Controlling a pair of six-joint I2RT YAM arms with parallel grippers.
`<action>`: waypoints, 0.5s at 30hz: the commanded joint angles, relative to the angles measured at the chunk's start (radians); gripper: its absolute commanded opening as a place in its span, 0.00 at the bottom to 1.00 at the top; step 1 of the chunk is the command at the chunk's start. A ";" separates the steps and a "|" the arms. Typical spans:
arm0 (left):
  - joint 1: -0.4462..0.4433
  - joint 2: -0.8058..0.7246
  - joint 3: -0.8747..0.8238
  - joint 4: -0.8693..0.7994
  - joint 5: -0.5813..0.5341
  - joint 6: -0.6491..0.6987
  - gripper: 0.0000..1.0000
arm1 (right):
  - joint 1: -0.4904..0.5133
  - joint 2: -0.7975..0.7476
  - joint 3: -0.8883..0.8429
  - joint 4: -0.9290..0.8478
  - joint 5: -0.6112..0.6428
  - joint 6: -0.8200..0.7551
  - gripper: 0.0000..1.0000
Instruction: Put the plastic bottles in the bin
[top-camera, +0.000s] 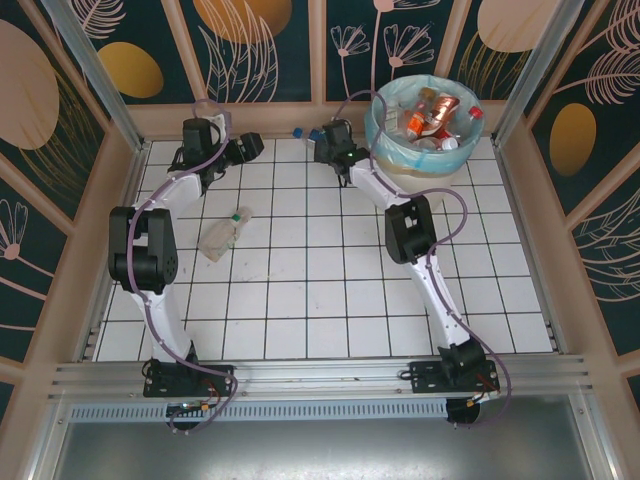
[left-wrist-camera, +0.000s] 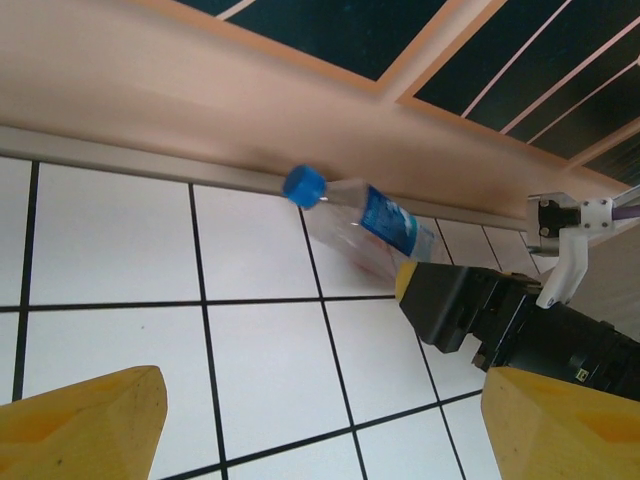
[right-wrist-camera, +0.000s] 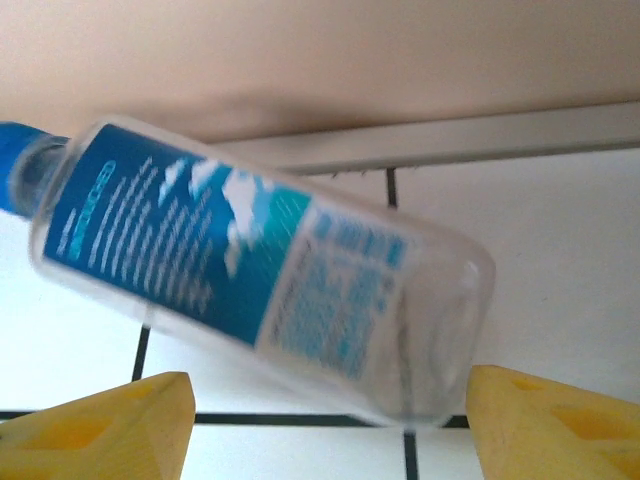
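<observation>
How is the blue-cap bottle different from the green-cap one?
The blue-cap bottle has a blue label; the green-cap bottle looks plain clear. The blue-cap bottle lies by the back wall; the green-cap bottle out on open tiles. Both lie on their sides, outside the bin.

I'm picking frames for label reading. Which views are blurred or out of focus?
Right wrist: the blue-label bottle is close and soft, its print unreadable. Left wrist: that bottle slightly blurred, tile lines crisp. Top external: sharp, evenly lit.
</observation>
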 joint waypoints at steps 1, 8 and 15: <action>-0.002 -0.072 -0.005 -0.033 -0.007 0.002 0.82 | 0.029 -0.011 -0.075 -0.008 -0.063 -0.017 0.72; -0.002 -0.098 -0.012 -0.063 -0.051 0.024 0.83 | 0.128 -0.170 -0.307 0.136 -0.018 -0.093 0.71; -0.002 -0.081 0.009 -0.098 -0.098 0.001 0.83 | 0.099 -0.120 -0.139 0.112 0.049 0.003 0.78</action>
